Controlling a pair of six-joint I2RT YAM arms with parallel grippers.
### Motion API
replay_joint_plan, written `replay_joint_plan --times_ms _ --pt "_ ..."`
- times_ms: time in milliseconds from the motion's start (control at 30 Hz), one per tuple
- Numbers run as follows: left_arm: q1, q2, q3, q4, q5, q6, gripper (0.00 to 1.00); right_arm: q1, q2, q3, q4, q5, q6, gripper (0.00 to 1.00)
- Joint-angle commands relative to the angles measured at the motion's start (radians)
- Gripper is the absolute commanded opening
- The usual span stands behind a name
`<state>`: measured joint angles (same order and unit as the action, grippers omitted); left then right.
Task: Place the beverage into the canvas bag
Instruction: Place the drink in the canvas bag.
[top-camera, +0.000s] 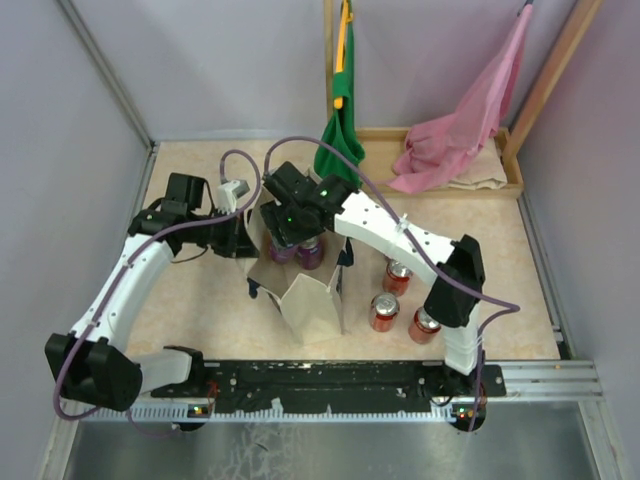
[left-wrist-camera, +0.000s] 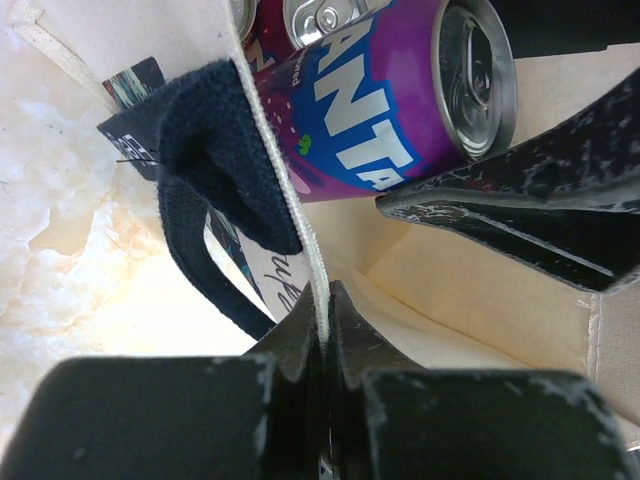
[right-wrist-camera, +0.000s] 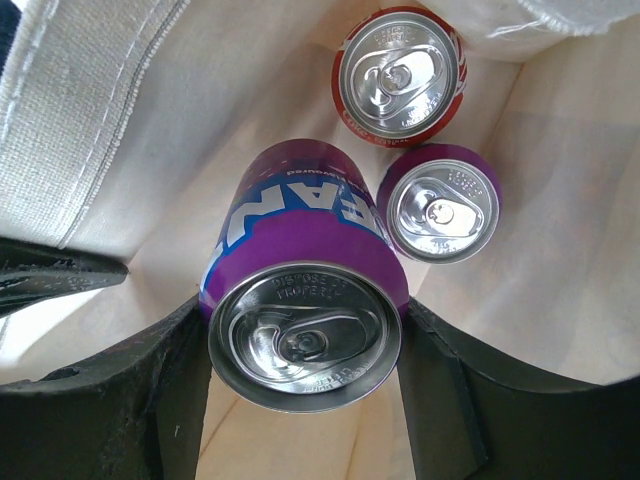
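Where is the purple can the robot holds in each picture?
Top: can in the middle, under the right pincer.
Left wrist: top centre, lid facing right.
Right wrist: low centre, in the pincer.
Shared landmark: the cream bag.

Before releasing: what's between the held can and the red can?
Only bare canvas bag lining, per the right wrist view; a second purple can sits beside that gap.

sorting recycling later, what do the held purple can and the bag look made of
Purple can: probably aluminium, shiny silvery lid with pull tab, glossy printed wall. Canvas bag: matte cream woven cloth, weave and hem visible. Handle: fuzzy navy webbing.
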<state>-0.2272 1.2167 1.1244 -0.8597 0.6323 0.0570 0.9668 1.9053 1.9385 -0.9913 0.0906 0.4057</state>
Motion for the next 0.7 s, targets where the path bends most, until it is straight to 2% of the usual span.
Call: replay_joint_plan --times_ms 0,667 --pt "-0.001 0.012 -0.001 0.017 0.015 0.001 0.01 0.015 -0.006 0.037 0.076 0.027 -0.036 0.00" --pt "-0.001 0.027 0.008 0.027 0.032 -0.008 0.01 0.031 0.093 0.031 0.096 0.082 -0.108 0.00"
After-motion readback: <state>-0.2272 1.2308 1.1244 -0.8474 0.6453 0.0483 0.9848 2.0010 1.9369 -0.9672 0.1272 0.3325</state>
